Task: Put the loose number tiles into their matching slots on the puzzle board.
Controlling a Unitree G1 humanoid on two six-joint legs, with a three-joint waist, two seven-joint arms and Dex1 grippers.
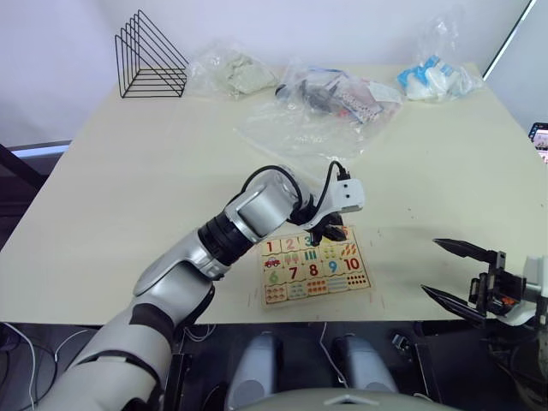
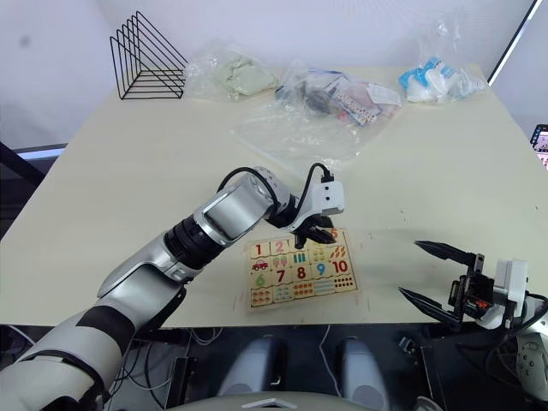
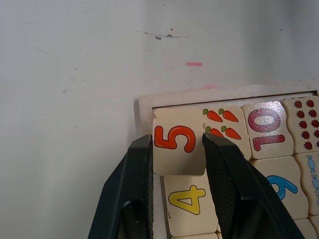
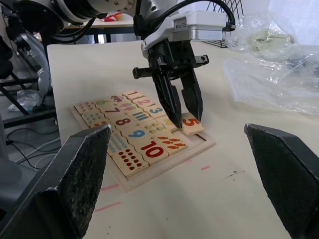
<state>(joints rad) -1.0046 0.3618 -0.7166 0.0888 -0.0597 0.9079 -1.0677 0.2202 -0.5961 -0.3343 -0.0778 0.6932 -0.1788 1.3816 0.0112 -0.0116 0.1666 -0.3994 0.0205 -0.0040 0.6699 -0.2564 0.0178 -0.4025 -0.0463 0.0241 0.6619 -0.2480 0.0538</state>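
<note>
The puzzle board [image 1: 317, 297] lies near the table's front edge, its rows full of number and picture tiles. Tiles 1 [image 1: 271, 247], 2 [image 1: 290, 243], 3 [image 1: 308, 241] and 4 [image 3: 187, 199] sit in the far row of slots. My left gripper [image 1: 327, 233] stands over the board's far right corner, shut on the orange 5 tile [image 3: 174, 138]. That tile [image 4: 192, 122] rests tilted, partly over the corner slot and the rim. My right gripper [image 1: 431, 266] hangs open and empty, off to the right of the board at the table's edge.
A black wire rack [image 1: 150, 56] stands at the far left. Plastic bags [image 1: 231, 70] [image 1: 334, 94] [image 1: 432, 79] line the far side, and a clear plastic sheet [image 1: 295, 128] lies behind the board. Bare tabletop spreads left and right of the board.
</note>
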